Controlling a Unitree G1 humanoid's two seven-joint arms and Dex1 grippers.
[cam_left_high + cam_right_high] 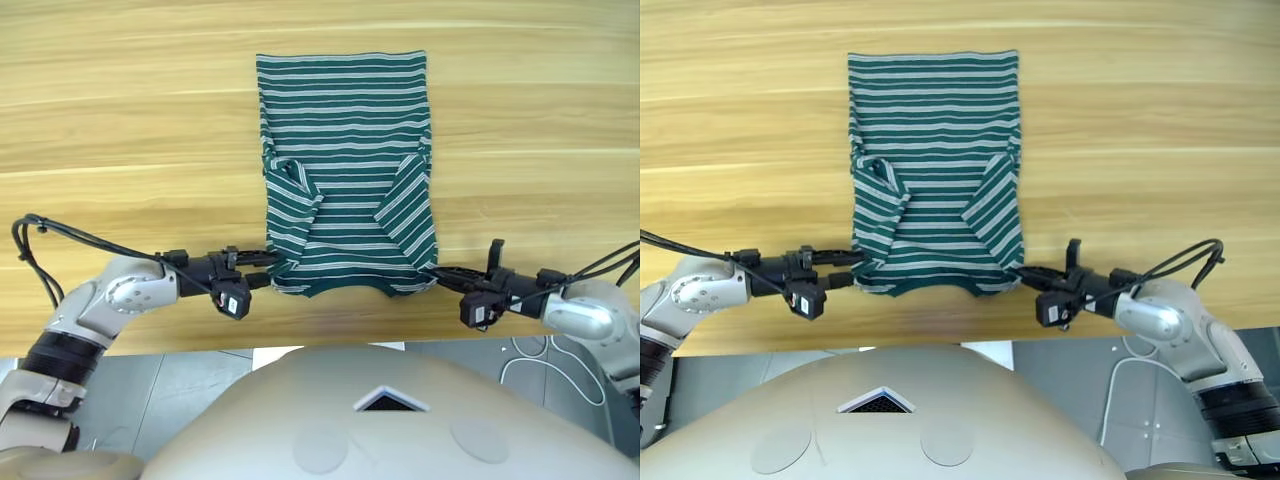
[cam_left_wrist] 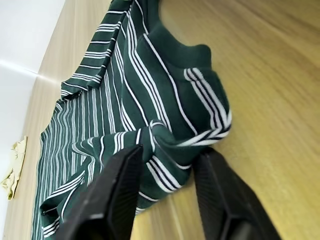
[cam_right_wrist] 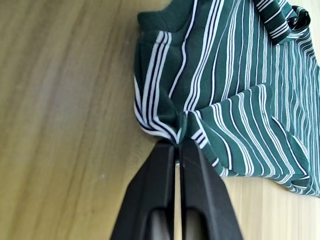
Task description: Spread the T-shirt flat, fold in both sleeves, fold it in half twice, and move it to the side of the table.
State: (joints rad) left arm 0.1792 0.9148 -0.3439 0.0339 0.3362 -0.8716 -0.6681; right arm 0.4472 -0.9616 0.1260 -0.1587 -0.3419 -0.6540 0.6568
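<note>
A dark green T-shirt (image 1: 345, 150) with white stripes lies flat on the wooden table (image 1: 120, 120), collar toward me. Both sleeves are folded in over the chest. My left gripper (image 1: 268, 269) is at the near left shoulder corner. It is open, one finger (image 2: 117, 185) on each side of a bunched fold of cloth (image 2: 167, 150) that touches both. At the near right shoulder corner, my right gripper (image 1: 432, 271) is shut on a pinch of the T-shirt (image 3: 200, 75) at the table surface.
The table's near edge (image 1: 200, 345) runs on my side of both grippers, with grey floor below it. Bare wood stretches left, right and beyond the shirt. Black cables (image 1: 60, 235) loop off the left arm.
</note>
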